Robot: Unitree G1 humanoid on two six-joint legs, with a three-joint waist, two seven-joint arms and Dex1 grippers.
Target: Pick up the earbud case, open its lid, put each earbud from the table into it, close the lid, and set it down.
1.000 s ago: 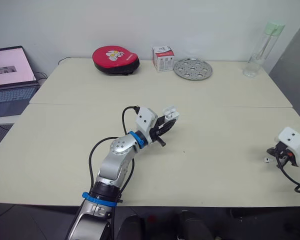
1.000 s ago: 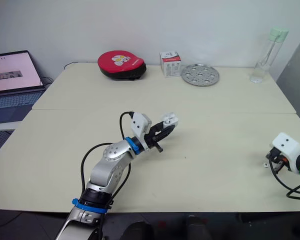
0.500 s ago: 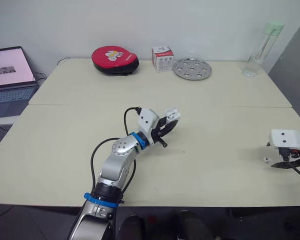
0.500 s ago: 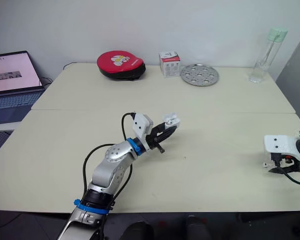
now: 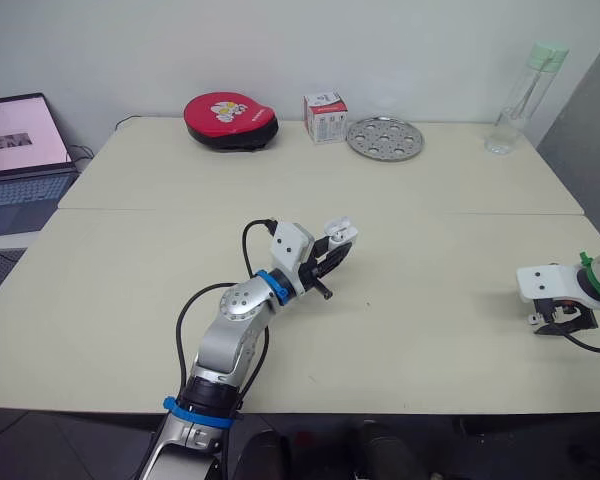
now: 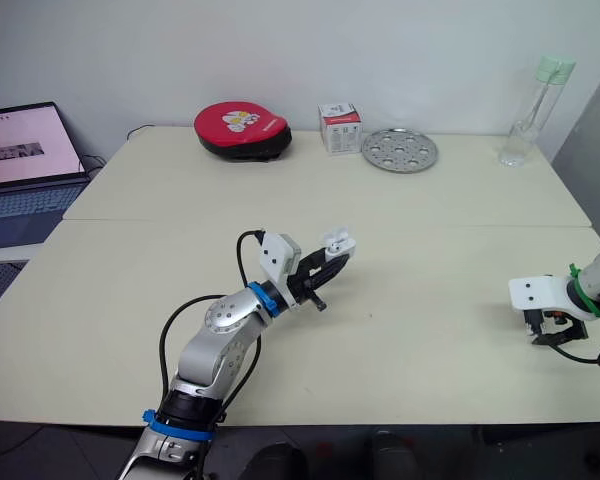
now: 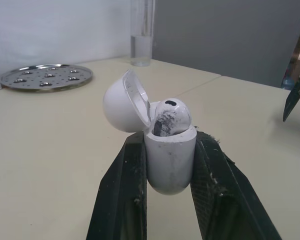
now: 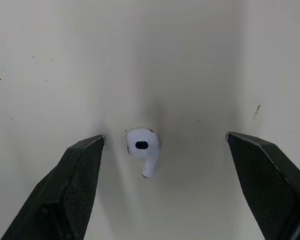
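One earbud sits in the open earbud case, pinched upright by the left gripper for loading; right gripper, spread wide, straddles the other earbud.

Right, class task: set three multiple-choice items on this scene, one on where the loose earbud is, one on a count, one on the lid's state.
1. Where is the loose earbud?
A on the table, at the open right end effector
B on the tray
C by the laptop

2. How many earbuds show in the case?
A none
B one
C two

3. The lid is:
A shut
B removed
C open

Answers:
1 A, the right wrist view shows it on the table inside the open span.
2 B, a single seated earbud pokes from the case.
3 C, the lid stands tipped back from the case.
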